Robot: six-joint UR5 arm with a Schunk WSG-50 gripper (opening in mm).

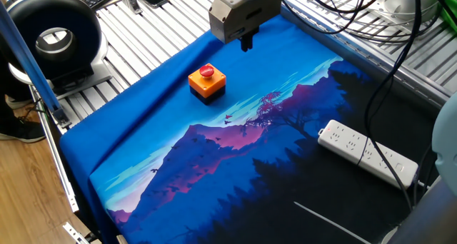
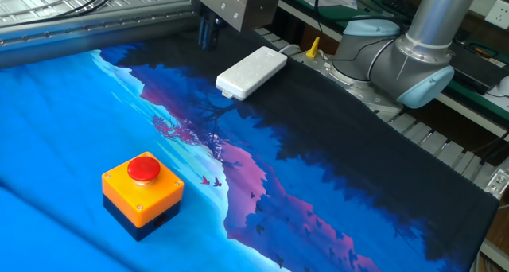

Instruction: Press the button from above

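The button (image 1: 206,71) is a round red cap on a small orange box (image 1: 208,83) with a black base, standing on the blue printed mat (image 1: 214,151). It also shows at the lower left of the other fixed view (image 2: 144,169). My gripper (image 1: 248,43) hangs in the air behind and to the right of the button, well apart from it. Its two dark fingers touch each other, so it is shut and holds nothing. In the other fixed view the gripper (image 2: 207,38) is at the top, far behind the button.
A white power strip (image 1: 368,153) lies on the dark part of the mat, also seen in the other fixed view (image 2: 251,71). A black round device (image 1: 53,41) stands at the far left. Cables (image 1: 371,16) hang at the back right. The arm's base (image 2: 413,57) is at the right.
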